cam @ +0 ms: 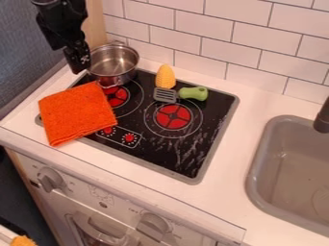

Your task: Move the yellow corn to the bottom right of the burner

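My gripper (78, 58) hangs at the upper left, just left of the metal pot and well to the left of the corn; how its fingers stand is hard to make out. The yellow corn (165, 77) is upright near the back edge of the black stove top (212, 108), with the grey slotted head of a green-handled spatula directly in front of its lower end. A red burner (173, 116) with a ring around it lies in front of the corn and spatula.
A metal pot (114, 79) stands at the stove's back left. An orange cloth (76, 114) covers its left edge. The spatula's green handle (193, 93) is right of the corn. A grey sink (256, 166) is at the right; a tiled wall runs behind.
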Controlling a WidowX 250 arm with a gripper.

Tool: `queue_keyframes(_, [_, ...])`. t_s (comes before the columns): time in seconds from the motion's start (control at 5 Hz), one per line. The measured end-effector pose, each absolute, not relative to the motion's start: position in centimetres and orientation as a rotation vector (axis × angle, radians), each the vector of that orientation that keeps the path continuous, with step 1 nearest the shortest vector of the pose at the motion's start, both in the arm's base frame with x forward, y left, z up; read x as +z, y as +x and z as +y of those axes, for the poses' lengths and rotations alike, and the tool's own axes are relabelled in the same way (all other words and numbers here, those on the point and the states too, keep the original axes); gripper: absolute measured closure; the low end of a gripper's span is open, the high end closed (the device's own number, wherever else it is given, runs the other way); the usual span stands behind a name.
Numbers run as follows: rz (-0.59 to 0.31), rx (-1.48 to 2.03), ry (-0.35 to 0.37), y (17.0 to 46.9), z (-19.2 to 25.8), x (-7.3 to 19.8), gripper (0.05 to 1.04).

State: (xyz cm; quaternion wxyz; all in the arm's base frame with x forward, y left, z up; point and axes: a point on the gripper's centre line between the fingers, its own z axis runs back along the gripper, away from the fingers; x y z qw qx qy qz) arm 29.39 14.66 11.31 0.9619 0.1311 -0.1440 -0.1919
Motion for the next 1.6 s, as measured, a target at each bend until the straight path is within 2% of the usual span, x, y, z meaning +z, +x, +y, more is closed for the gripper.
queue_keyframes(0.2, [-0.27,-0.389,0.237,29.3,14.4,10.3,0.083])
queue_keyframes(0.4, [-0.331,-0.398,0.218,30.6,14.1,11.5,0.083])
queue_keyframes(0.6, [-0.373,-0.383,0.246,31.8,14.7,13.3,0.083])
queue_keyframes(0.8, [-0.442,-0.418,0.212,33.6,13.7,13.9,0.083])
queue_keyframes(1.0, [-0.414,-0.48,0.152,35.1,12.2,12.2,0.083])
queue_keyframes(1.2, [-0.405,-0.528,0.122,36.7,10.7,11.1,0.083])
queue_keyframes(1.6, [-0.395,-0.634,0.111,40.4,7.3,9.4,0.083])
